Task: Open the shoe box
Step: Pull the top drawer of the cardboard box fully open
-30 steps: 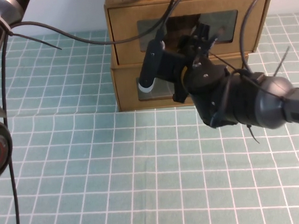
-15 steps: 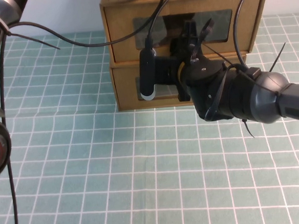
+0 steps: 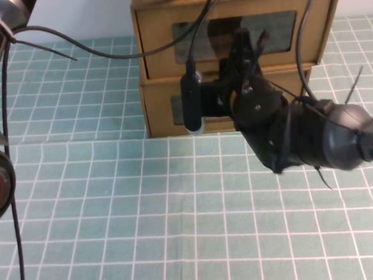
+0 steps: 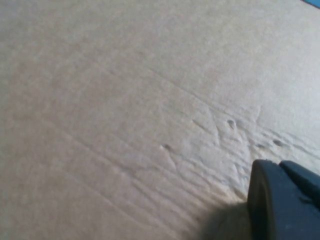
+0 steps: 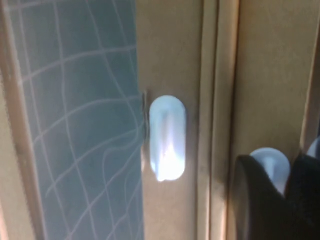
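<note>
Two cardboard shoe boxes stood stacked at the far edge of the bench [image 3: 115,215], right of centre. The upper shoe box [image 3: 157,46] sat squarely on the lower shoe box [image 3: 159,116]. Long axes of both ran along the far edge; windowed fronts pointed toward the near edge. Both were closed.

The right pincer [image 3: 249,44] was against the box fronts, at the seam between the two boxes, with its arm reaching in from the right edge. The right wrist view showed a white pull tab [image 5: 167,137] beside a window [image 5: 75,125], and a second tab [image 5: 270,159] just behind the pincer. Apart or together: could not tell.

The left pincer [image 4: 282,200] lay close over bare cardboard. State: could not tell.
</note>
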